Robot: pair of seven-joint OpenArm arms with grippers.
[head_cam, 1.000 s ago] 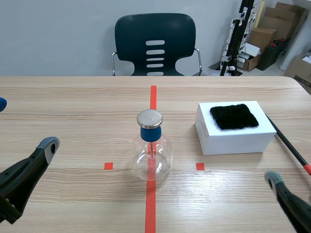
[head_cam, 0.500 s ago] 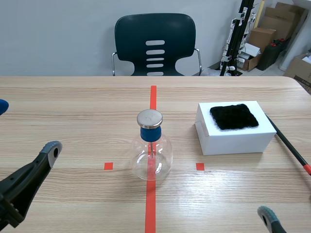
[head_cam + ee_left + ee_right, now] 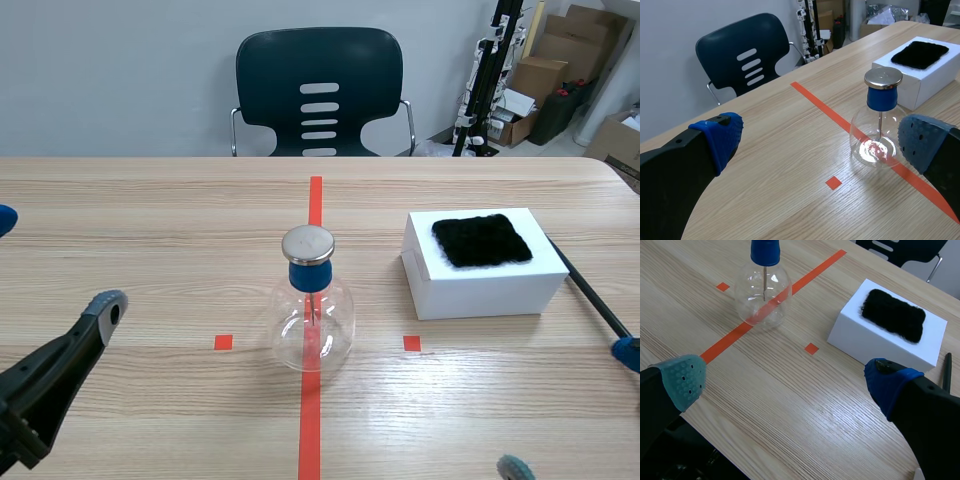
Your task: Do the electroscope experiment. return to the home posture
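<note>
Grippers first: the left gripper [image 3: 822, 145] has its fingers spread wide and holds nothing; the right gripper [image 3: 785, 381] is likewise spread and empty. Both sit low at the bottom corners of the scene view, well apart from the apparatus, consistent with a home posture. The glass flask [image 3: 312, 320] serving as electroscope stands upright at frame centre on the red tape line. To its right a white box [image 3: 480, 280] carries a black fur pad [image 3: 481, 240]; a black rod [image 3: 590, 290] lies just beside the box, at the right edge. A chair [image 3: 319, 90] stands beyond the table [image 3: 150, 220], upper centre. Nothing appears to obstruct either arm.
</note>
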